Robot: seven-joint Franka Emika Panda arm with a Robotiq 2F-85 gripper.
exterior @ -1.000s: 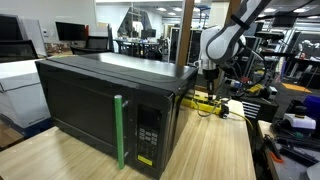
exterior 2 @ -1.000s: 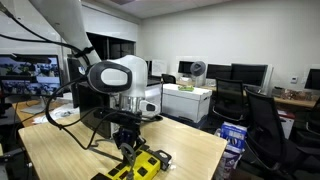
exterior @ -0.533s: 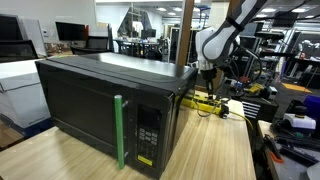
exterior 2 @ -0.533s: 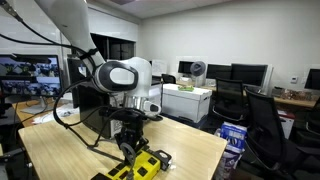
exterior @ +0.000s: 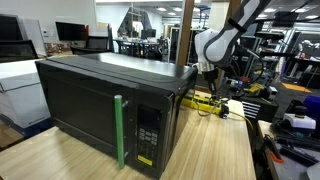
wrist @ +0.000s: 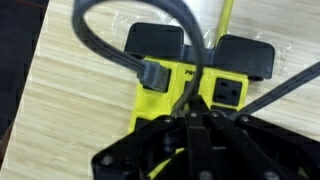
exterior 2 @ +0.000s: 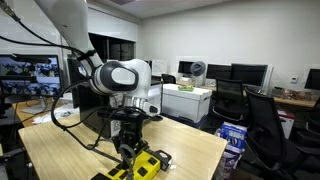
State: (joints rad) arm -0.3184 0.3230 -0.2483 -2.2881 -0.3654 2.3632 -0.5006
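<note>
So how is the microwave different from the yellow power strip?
The microwave is black with a green handle; the power strip is yellow. The microwave is a tall box; the power strip lies low and flat. Black plugs sit in the power strip; the microwave's door is shut. Both sit on the wooden table.

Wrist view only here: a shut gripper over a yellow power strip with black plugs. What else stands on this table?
Observer: A big black microwave stands on the wooden table, next to the power strip.
Operator: Door open or closed?
Observer: Closed; its green handle runs upright down the front.
Operator: Does the gripper touch the strip?
Observer: In an exterior view it seems to hang just above it, with a small gap; I cannot rule out contact.
</note>
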